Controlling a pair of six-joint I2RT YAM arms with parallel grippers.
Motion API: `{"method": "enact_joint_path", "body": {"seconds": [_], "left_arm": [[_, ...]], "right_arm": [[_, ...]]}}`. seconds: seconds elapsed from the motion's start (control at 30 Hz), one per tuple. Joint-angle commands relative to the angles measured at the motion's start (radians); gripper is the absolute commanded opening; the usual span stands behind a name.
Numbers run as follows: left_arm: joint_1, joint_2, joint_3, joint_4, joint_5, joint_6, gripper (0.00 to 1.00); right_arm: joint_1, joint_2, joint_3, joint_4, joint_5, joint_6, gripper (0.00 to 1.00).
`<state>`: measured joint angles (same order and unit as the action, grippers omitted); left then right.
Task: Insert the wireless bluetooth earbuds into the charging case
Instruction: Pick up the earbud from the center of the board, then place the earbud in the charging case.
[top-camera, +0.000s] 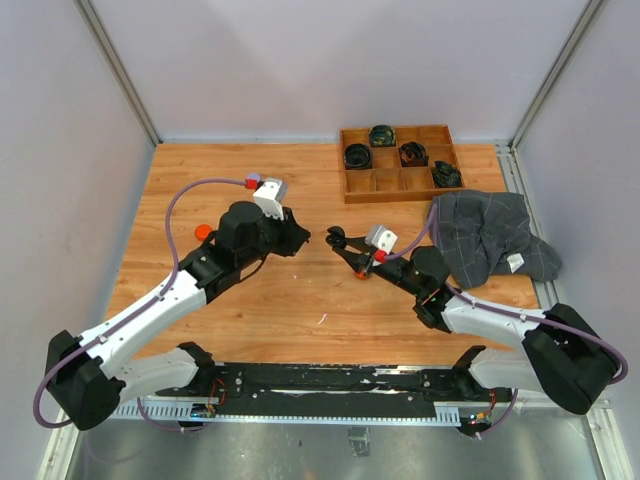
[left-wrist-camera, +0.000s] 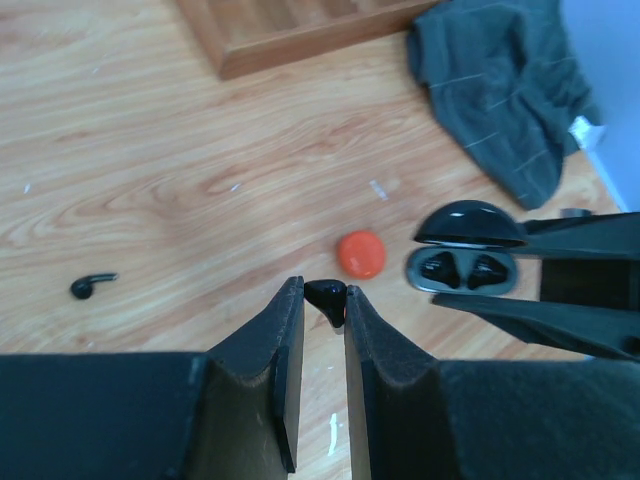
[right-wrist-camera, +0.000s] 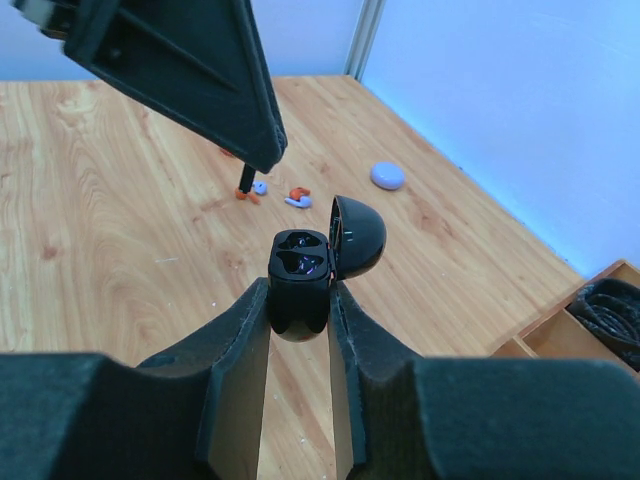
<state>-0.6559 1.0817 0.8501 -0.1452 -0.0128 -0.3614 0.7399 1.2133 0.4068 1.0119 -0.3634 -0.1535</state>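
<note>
One light-grained wooden counter (top-camera: 300, 310) carries everything we see, closed in by plain white walls and grey metal corner posts. At its far edge, right of centre, sits a compartmented wooden tray (top-camera: 385, 182) holding coiled dark cables, and a crumpled grey checked cloth (top-camera: 490, 235) lies just beside it. A round orange-red case (left-wrist-camera: 360, 254) rests near the middle, and a round lilac case (right-wrist-camera: 387, 176) lies well apart from it.

Our right end effector (right-wrist-camera: 298, 300) is clamped on the glossy black charging case (right-wrist-camera: 300, 262). Its lid is flipped up, and its wells are empty. Our left end effector (left-wrist-camera: 322, 300) pinches a small black earbud (left-wrist-camera: 326, 291) near that case. Another black earbud (left-wrist-camera: 92, 285) and tiny orange-red and lilac earbuds (right-wrist-camera: 290, 196) lie loose on the counter.
</note>
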Motion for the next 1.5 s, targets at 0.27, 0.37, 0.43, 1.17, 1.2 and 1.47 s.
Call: {"method": "enact_joint_path", "body": {"seconds": [0.27, 0.37, 0.43, 1.17, 1.2, 1.47], "left_arm": [[-0.149, -0.101, -0.111, 0.34, -0.14, -0.07, 0.21], [-0.165, -0.082, -0.116, 0.381, -0.154, -0.074, 0.21], [-0.174, -0.063, -0.115, 0.402, -0.162, -0.08, 0.21], [-0.216, 0.023, -0.116, 0.476, -0.193, -0.035, 0.22], [-0.219, 0.023, -0.117, 0.476, -0.19, -0.034, 0.22], [-0.236, 0.028, -0.125, 0.472, -0.188, -0.028, 0.29]], "right_arm": [[0.016, 0.025, -0.04, 0.208, 0.057, 0.066, 0.01], [0.016, 0.031, -0.042, 0.221, 0.057, 0.072, 0.01], [0.016, 0.032, -0.042, 0.225, 0.057, 0.074, 0.01], [0.016, 0.017, -0.055, 0.252, 0.057, 0.066, 0.01], [0.017, 0.015, -0.055, 0.251, 0.058, 0.064, 0.01], [0.016, 0.013, -0.059, 0.251, 0.061, 0.057, 0.01]]}}
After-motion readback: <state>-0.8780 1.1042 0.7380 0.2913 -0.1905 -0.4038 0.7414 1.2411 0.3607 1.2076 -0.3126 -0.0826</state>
